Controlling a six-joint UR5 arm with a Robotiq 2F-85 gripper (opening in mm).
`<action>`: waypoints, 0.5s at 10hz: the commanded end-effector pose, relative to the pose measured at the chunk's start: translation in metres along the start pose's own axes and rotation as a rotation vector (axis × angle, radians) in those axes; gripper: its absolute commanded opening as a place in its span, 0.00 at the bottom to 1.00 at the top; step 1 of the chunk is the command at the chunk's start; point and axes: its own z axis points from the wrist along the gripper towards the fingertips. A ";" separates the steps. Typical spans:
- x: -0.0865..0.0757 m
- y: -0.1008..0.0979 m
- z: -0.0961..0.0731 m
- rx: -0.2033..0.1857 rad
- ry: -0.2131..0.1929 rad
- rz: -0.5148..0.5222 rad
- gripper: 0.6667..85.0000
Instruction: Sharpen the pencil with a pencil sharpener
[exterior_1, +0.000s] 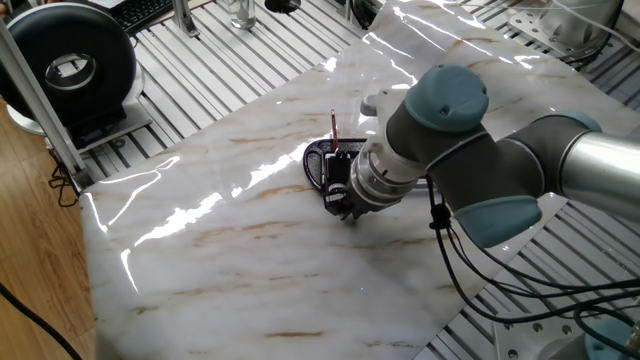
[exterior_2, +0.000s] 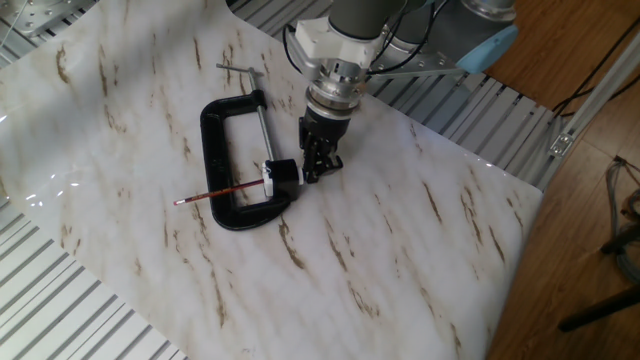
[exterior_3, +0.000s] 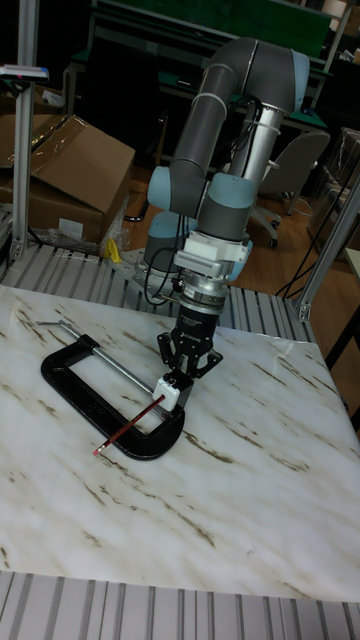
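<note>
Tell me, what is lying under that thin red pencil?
The pencil crosses over the black clamp's lower arm, with the marble table beneath. Its far end disappears into the sharpener.

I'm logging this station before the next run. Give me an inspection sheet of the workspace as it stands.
Surface: marble-look tabletop, glossy, with glare streaks.
Job's things: pencil lies across the clamp's lower arm, one end in the sharpener, which sits at the clamp's screw end.
Clutter: black C-clamp lying flat on the tabletop.
Gripper: gripper points down right beside the sharpener, fingers apart; contact cannot be told.
Cables: black cables hang from the arm off the table edge.
Surroundings: ribbed metal bench, black round device, cardboard boxes, chair.
</note>
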 end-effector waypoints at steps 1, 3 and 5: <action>0.001 -0.003 -0.001 0.008 0.008 0.008 0.28; 0.002 -0.007 -0.001 0.028 0.012 0.003 0.23; 0.010 -0.012 0.000 0.062 0.038 -0.001 0.04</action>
